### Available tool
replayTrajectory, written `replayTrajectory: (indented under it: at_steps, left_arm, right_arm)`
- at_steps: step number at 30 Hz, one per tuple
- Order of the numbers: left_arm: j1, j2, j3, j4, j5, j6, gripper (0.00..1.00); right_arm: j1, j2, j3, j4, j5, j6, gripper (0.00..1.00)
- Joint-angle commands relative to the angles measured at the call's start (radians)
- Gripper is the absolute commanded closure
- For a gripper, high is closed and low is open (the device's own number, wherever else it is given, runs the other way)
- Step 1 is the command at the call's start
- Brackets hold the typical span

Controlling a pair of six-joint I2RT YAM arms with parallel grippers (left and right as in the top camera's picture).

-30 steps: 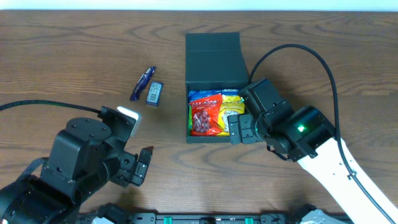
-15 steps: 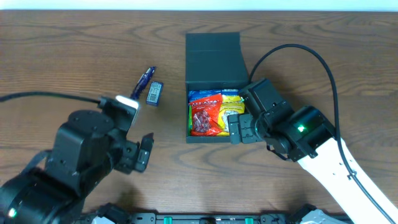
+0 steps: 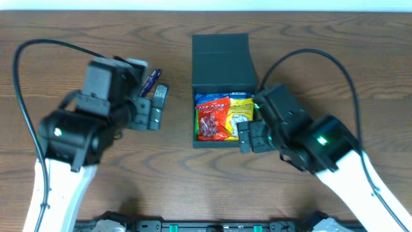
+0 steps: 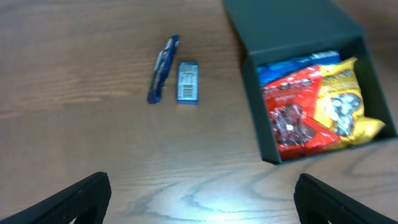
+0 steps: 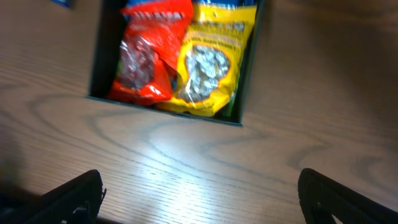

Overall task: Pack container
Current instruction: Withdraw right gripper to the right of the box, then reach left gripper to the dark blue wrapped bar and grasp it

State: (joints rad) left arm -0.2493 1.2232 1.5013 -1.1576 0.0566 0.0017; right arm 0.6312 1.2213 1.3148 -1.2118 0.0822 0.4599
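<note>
Container (image 3: 221,58) lies open, holding red and yellow candy bags (image 3: 214,122).

Brown wood-grain table (image 3: 64,38), a pale strip (image 3: 206,4), perhaps a wall, along its far edge

The container (image 3: 215,144) is sitting on the wood as a dark teal-green matte rectangular box. It is standing open, with its hinged flap lid (image 3: 221,59) swung back beyond the far wall. Inside the container, a red candy bag (image 3: 211,122) is lying along the left side. A yellow candy bag (image 3: 240,113) is pressing against it on the right, and a blue bag (image 3: 209,98) is showing beneath both at the lid end. Left of the container, a dark blue snack bar (image 4: 163,68) and a shorter blue bar (image 4: 187,81) are lying side by side.
</note>
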Motion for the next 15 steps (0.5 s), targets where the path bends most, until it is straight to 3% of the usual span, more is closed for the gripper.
replayTrajectory:
  at_steps: [1, 5, 15]
  left_arm:
    - [0.109, 0.033, 0.001, -0.001, 0.121, 0.072, 0.05]
    - [0.176, 0.080, -0.022, 0.020, 0.132, 0.105, 0.05]
    - [0.184, 0.229, -0.131, 0.164, 0.082, 0.134, 0.05]
  right_arm:
    - [-0.007, -0.105, 0.014, -0.005, -0.004, -0.005, 0.01]
    - [-0.007, -0.189, 0.014, -0.007, -0.004, -0.025, 0.01]
    - [-0.007, -0.220, 0.014, -0.046, -0.004, -0.027, 0.01]
